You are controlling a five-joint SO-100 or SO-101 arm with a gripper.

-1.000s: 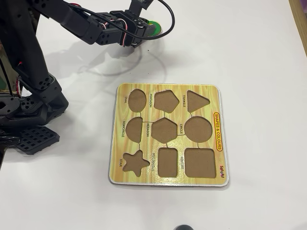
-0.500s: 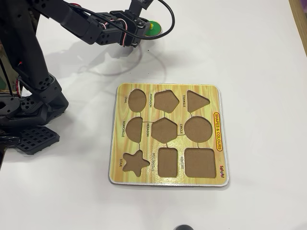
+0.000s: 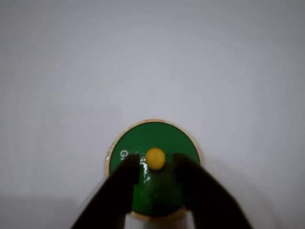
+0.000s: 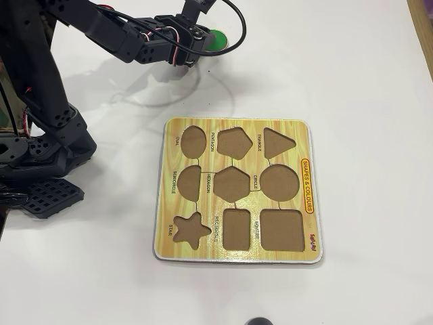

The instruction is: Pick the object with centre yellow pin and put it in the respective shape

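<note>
In the wrist view the green disc (image 3: 153,164) lies flat on the white table (image 3: 152,57), and the two dark fingers (image 3: 119,191) stand spread on either side of its yellow knob (image 3: 155,158), close beside it, though I cannot tell if they touch it. In the overhead view the disc (image 4: 218,38) sits near the table's far edge. The yellow puzzle board (image 4: 237,193) lies well apart toward the table's middle, its circle cut-out (image 4: 281,183) empty.

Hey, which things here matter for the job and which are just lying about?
Job:
- green disc, yellow knob
- gripper, fingers either side of the knob
- CIRCLE cut-out

Just there:
- oval cut-out
- semicircle cut-out
- star cut-out
</note>
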